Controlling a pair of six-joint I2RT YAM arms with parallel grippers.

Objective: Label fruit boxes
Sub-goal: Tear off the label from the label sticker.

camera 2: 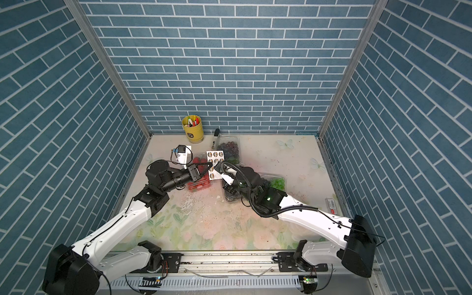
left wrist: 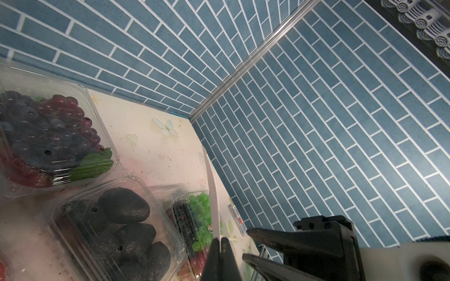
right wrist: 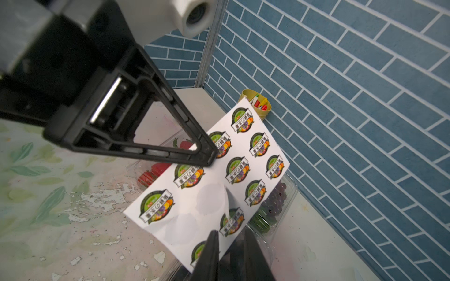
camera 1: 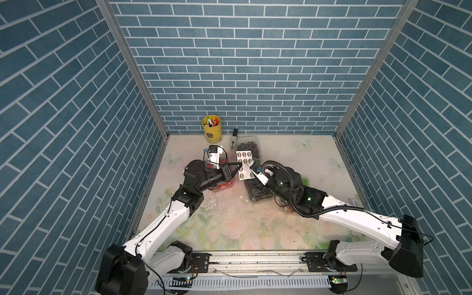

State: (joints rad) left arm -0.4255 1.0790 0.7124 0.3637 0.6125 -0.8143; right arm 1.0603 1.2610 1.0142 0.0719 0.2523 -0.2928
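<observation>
The left gripper (camera 1: 239, 167) is clenched on the edge of the sticker sheet (camera 1: 244, 163) and holds it up off the surface (camera 1: 255, 224), tilted, between the two arms. In the right wrist view its black fingertip lies on the printed face of the sheet (right wrist: 219, 175), where two round spots are bare and one sticker curls up at its edge. The right gripper (right wrist: 229, 243) is at the sheet's lower edge, its jaws a little apart with the paper just in front of them and not pinched.

The four fruit boxes lie on the surface around the sheet.
- The strawberry box (camera 2: 198, 185) sits under the left arm's wrist.
- The dark grape box (camera 1: 249, 148) lies at the back near the wall, just behind the sheet.
- The black fruit box (left wrist: 117, 226) is in the middle, below the right gripper (camera 1: 252, 166).
- The mixed grape box (camera 2: 277, 182) is partly hidden under the right arm, its green grapes showing.

A yellow pen cup (camera 1: 212, 130) stands against the back wall, and a marker (camera 1: 233, 139) lies between it and the dark grape box.
</observation>
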